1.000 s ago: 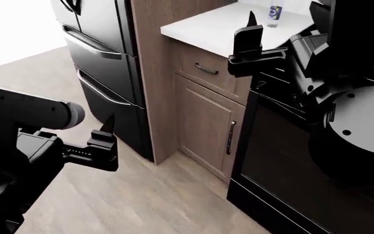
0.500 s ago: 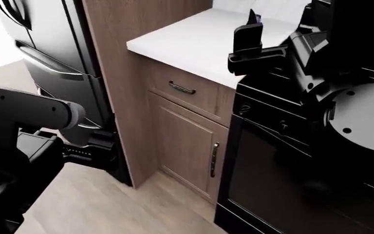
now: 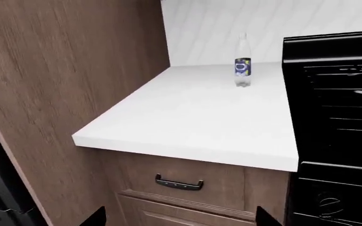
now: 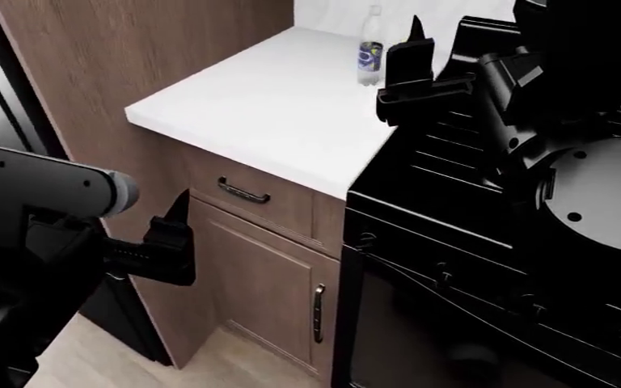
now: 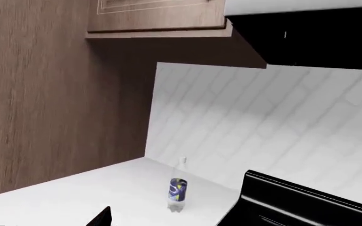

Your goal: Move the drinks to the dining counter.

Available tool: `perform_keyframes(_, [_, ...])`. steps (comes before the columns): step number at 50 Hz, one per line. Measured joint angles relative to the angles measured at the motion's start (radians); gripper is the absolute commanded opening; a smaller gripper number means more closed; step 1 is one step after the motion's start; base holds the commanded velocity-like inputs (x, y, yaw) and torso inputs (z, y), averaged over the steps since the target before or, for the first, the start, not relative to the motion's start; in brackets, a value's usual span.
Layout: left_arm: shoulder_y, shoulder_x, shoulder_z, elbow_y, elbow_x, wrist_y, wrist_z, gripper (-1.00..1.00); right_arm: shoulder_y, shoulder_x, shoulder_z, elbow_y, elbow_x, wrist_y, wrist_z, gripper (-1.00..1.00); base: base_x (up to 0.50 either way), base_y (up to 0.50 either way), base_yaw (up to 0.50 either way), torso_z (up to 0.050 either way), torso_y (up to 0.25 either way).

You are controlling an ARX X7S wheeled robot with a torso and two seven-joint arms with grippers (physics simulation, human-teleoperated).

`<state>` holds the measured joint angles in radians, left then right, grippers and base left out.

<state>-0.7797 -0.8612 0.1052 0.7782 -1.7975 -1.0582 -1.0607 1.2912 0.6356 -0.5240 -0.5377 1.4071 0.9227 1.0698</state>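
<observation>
I see the clear blue-and-yellow-labelled bottle [image 4: 370,47] upright at the head view's top centre, on the white worktop [image 4: 256,105] by the black stove [image 4: 483,202]. My right gripper [image 4: 419,69] hangs well short of it, my left gripper [image 4: 171,242] low before the wooden drawer [image 4: 251,194]; whether either is released or clenched I cannot tell
</observation>
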Motion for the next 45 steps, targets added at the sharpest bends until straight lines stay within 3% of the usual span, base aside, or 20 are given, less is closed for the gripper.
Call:
perform_keyframes(11, [0.007,-0.002,0.000,0.002,0.005,0.005,0.003,1.00,-0.001,0.002,-0.001,-0.001,0.001,-0.003,0.001,1.00,0.41,0.22,-0.40,0.000,0.002])
perform_keyframes(22, [0.007,-0.003,0.002,0.002,0.007,0.008,0.005,1.00,0.002,0.003,-0.006,0.004,0.001,0.001,0.012,1.00,-0.05,-0.02,-0.49,0.000,0.000])
perform_keyframes(34, [0.014,-0.005,0.001,0.003,0.015,0.012,0.013,1.00,0.010,0.006,-0.026,0.010,-0.014,0.019,0.016,1.00,-0.01,0.02,0.00,0.000,0.000])
perform_keyframes(45, [0.024,-0.006,0.001,0.005,0.023,0.016,0.019,1.00,0.015,0.009,-0.034,0.004,-0.018,0.025,0.014,1.00,-0.18,0.45,0.00,0.000,0.000])
